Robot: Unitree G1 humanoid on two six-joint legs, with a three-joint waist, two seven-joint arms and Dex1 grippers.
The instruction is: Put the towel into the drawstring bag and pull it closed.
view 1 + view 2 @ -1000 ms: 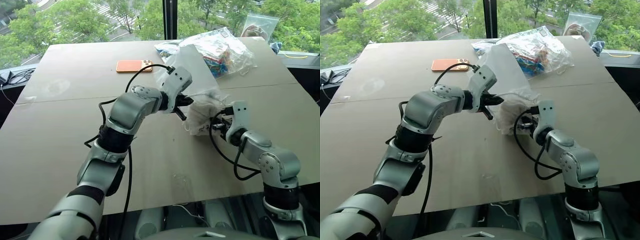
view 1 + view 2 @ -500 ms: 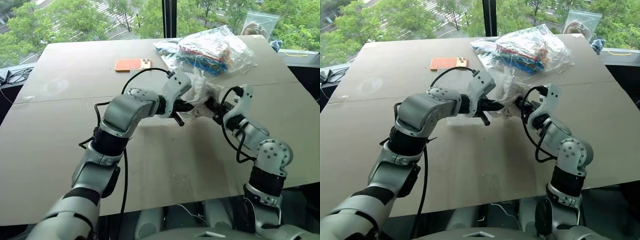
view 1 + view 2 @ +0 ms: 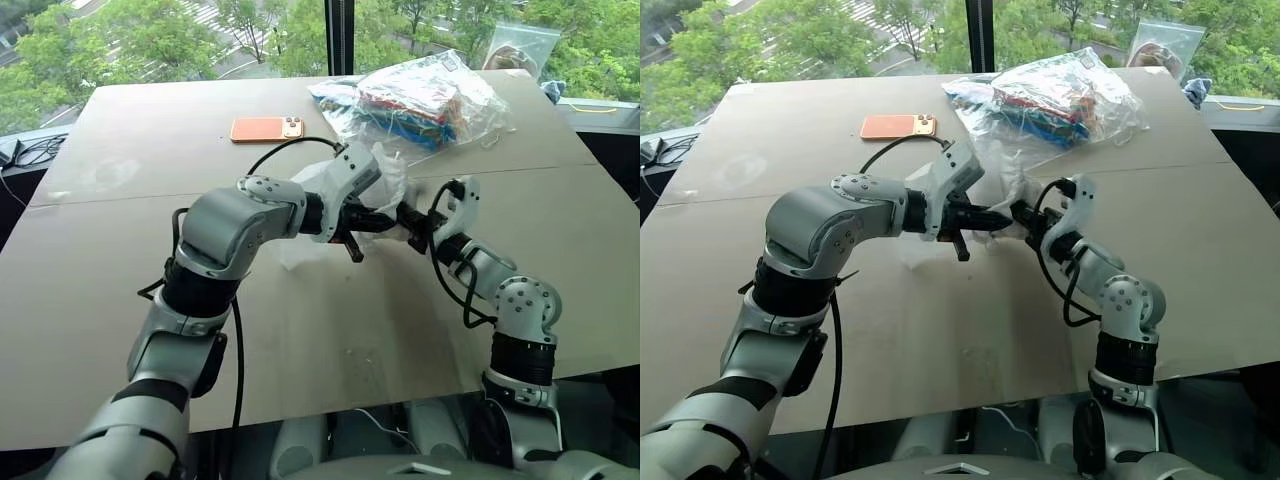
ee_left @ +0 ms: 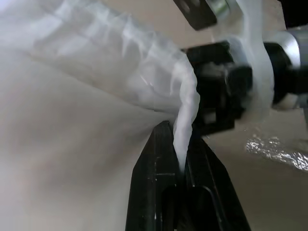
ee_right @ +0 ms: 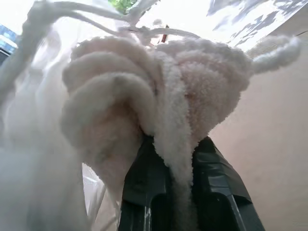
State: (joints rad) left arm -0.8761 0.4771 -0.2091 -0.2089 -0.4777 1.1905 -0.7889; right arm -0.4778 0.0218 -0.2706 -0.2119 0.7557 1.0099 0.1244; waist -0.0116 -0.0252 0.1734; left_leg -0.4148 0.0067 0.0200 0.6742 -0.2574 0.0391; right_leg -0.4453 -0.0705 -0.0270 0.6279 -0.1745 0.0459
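Mid-table, hands meeting: left hand [image 3: 372,222] clamped on a gathered fold of the drawstring bag [image 4: 120,72]; right hand [image 3: 412,222] pinching the towel [image 5: 159,96].
towel: held off the table [image 3: 120,280] at the bag's mouth, cords beside it.
bag: bunched between both hands.
behind: clear plastic bag [image 3: 420,100] of colourful items, close.
far left: orange phone [image 3: 266,129], well apart.

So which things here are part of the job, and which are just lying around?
In use: towel in right gripper; drawstring bag in left gripper.
Lying about: orange phone, clear bag of colourful items, small zip bag.
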